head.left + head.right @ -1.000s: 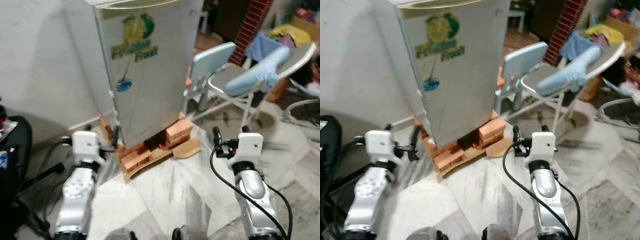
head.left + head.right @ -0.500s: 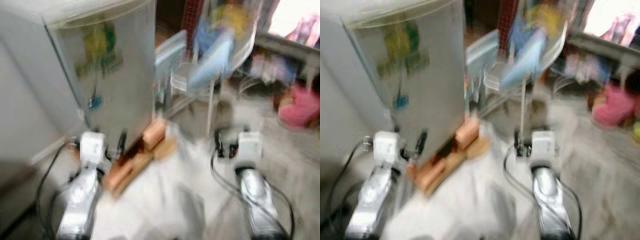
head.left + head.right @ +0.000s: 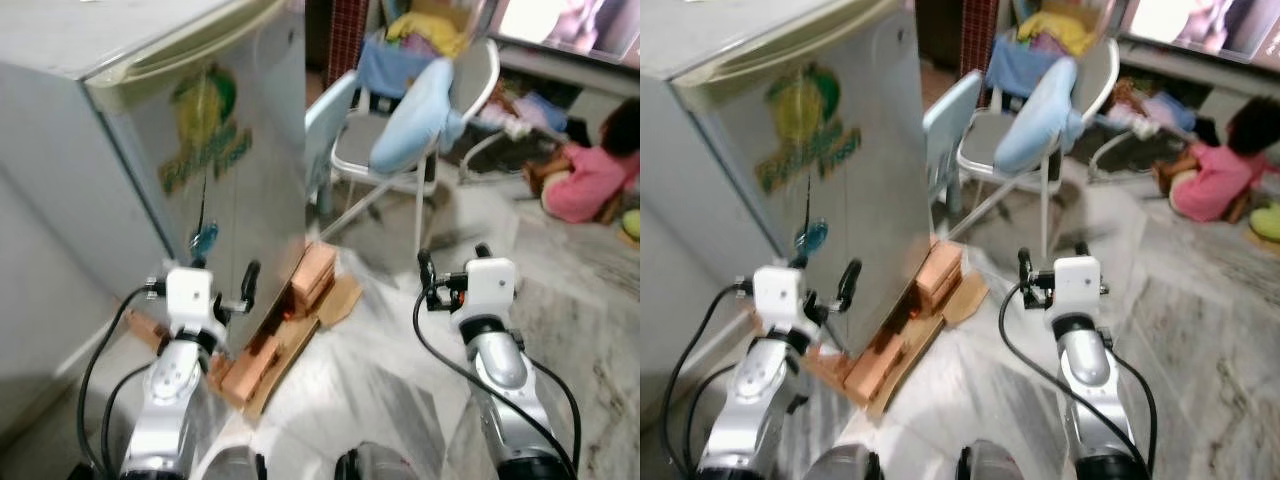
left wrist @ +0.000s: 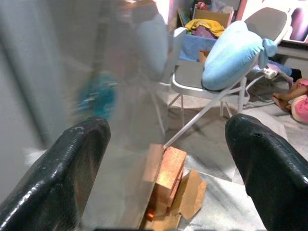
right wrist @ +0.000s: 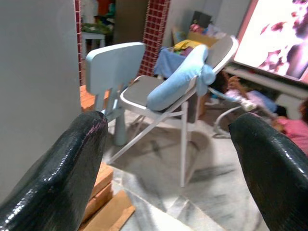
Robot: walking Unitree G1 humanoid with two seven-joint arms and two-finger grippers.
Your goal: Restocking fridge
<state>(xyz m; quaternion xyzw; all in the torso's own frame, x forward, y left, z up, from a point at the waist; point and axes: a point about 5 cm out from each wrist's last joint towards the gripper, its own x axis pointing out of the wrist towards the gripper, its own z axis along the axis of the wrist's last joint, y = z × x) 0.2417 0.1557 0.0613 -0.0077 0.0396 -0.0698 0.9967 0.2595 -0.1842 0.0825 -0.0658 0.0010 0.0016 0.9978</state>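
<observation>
A grey fridge [image 3: 230, 180] with a green and yellow sticker on its door stands shut at the left, raised on bricks [image 3: 312, 275] and a sheet of cardboard [image 3: 345, 300]. My left gripper [image 3: 200, 278] is held low, close to the fridge's door, and is open with nothing between its fingers [image 4: 77, 168]. To the right, my right gripper [image 3: 454, 257] hangs over the marble floor, open and empty, and looks toward the chairs [image 5: 168, 91].
A grey folding chair [image 3: 400, 150] with a light blue cushion [image 3: 420, 110] stands just right of the fridge, and a small light blue chair [image 3: 325, 110] is squeezed between them. A person in pink [image 3: 585, 185] sits on the floor at the far right. Marble floor lies ahead.
The camera has swung, so the fridge now sits further left and the person on the floor has come into view. Both arms keep the same raised, open pose.
</observation>
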